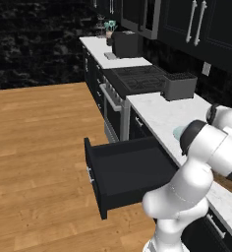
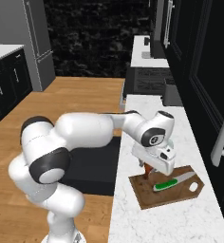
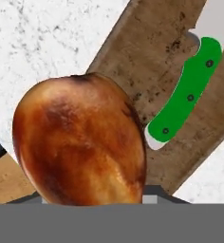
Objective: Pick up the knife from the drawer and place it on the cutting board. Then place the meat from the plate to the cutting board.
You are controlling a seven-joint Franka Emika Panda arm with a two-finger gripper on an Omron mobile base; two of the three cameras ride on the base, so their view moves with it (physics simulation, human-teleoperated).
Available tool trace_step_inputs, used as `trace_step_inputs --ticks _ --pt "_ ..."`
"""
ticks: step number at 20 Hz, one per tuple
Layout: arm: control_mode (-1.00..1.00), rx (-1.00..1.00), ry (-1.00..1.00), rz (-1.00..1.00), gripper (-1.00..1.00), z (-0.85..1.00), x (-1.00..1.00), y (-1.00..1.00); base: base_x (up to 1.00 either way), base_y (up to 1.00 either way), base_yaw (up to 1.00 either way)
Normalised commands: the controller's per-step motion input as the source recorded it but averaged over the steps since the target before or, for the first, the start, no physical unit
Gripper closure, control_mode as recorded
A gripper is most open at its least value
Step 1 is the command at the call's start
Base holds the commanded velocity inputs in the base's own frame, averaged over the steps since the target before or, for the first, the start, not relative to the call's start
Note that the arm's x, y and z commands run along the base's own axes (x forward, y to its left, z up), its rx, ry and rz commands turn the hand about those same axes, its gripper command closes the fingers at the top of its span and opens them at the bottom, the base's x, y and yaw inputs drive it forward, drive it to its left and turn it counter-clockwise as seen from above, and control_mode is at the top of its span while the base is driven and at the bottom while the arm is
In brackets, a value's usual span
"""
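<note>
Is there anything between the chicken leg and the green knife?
No, just bare cutting board lies between the meat and the knife, seen in the hand view.

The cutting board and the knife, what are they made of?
The cutting board looks like dark brown wood, matte, with mottled grain. The knife seems to have a glossy green plastic handle with three small rivets and a pale grey blade, probably metal.

1. I'm looking at a home kitchen: white marble counter (image 1: 162, 115), black stove (image 1: 137, 78) and dark cabinets (image 1: 196, 24).
2. I see a grey fridge (image 2: 38, 42), a toaster (image 1: 179, 86) and a wood floor (image 1: 39, 147).
</note>
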Motion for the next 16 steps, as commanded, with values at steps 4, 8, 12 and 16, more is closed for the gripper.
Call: trace_step_inputs --ticks 4,8,12,16 --pt "-1.0 -0.07 0.2 -0.76 1.0 -0.41 0.76 0.0 0.0 0.0 0.0" --pt "-1.0 -0.06 0.22 -0.4 1.0 -0.4 0.32 -0.38 0.0 0.0 0.0" --pt "-1.0 -0.09 0.16 -0.25 1.0 -0.57 -0.03 -0.56 0.0 0.0 0.0" --pt "-1.0 0.0 0.04 -0.16 1.0 -0.14 0.08 -0.2 0.0 0.0 0.0"
